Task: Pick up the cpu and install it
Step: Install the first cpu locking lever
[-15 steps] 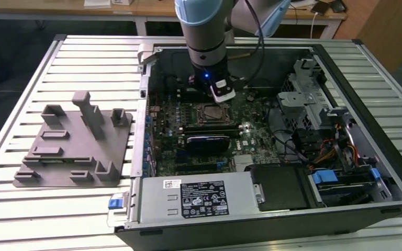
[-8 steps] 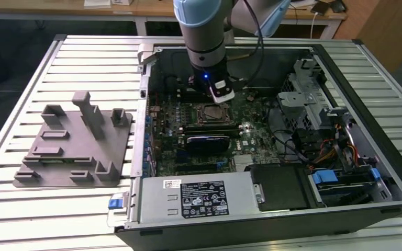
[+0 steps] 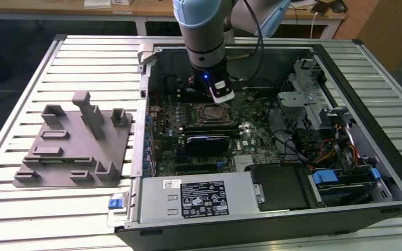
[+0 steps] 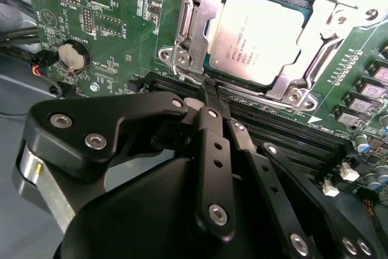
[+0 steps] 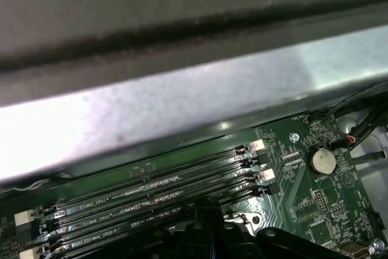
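Exterior view: gripper [image 3: 222, 98] is seen low over the board, beside the socket [image 3: 210, 113].
Second wrist view: fingers [image 4: 210, 98] pressed together, empty; cpu [image 4: 257, 39] lies seated in the socket. Install step judged nearly done.

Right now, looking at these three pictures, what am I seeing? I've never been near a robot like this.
It is one robot arm reaching down into an opened computer case on a slatted metal table. The exterior view looks on from outside; both wrist views come from cameras riding on the arm. Its gripper has its black fingers pressed together, holding nothing, just beside the cpu. That silver chip already sits in its socket on the green motherboard. A grey plastic tray with upright posts lies on the table at the exterior view's left.
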Available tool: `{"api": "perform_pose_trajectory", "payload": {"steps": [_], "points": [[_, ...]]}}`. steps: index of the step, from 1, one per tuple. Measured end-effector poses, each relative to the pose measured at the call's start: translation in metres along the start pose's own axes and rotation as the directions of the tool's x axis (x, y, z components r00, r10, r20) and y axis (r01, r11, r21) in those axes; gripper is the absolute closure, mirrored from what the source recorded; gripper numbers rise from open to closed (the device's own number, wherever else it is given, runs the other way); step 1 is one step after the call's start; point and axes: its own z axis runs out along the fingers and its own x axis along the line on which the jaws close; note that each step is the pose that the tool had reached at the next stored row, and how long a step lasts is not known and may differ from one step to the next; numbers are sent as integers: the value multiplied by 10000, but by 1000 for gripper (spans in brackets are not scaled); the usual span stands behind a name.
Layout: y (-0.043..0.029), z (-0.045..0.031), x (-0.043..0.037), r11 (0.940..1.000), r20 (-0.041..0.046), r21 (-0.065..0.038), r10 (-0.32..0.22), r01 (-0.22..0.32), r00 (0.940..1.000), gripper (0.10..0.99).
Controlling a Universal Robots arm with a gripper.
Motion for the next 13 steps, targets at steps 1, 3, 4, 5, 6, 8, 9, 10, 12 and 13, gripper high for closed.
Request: {"api": "perform_pose_trajectory", "payload": {"steps": [1, 3, 4, 5, 6, 8, 9, 10, 12, 13], "points": [[1, 1, 0, 10000, 0, -8, 2, -2, 10000, 980], [1, 0, 0, 10000, 0, -9, 2, -2, 10000, 980], [0, -6, -1, 10000, -2, -5, 1, -1, 10000, 980], [2, -12, -1, 10000, -3, -6, 2, -2, 10000, 980], [4, -18, -3, 10000, -2, -9, 2, -2, 10000, 980], [7, -29, -5, 10000, -1, -8, 2, -2, 10000, 980], [6, -28, -6, 10000, 0, -10, 1, -1, 10000, 980], [4, -29, -6, 10000, -1, -11, 1, -1, 10000, 980], [-1, -30, -8, 10000, -1, -8, 1, -1, 10000, 980], [-5, -29, -8, 10000, 0, -9, 1, -1, 10000, 980]]}}
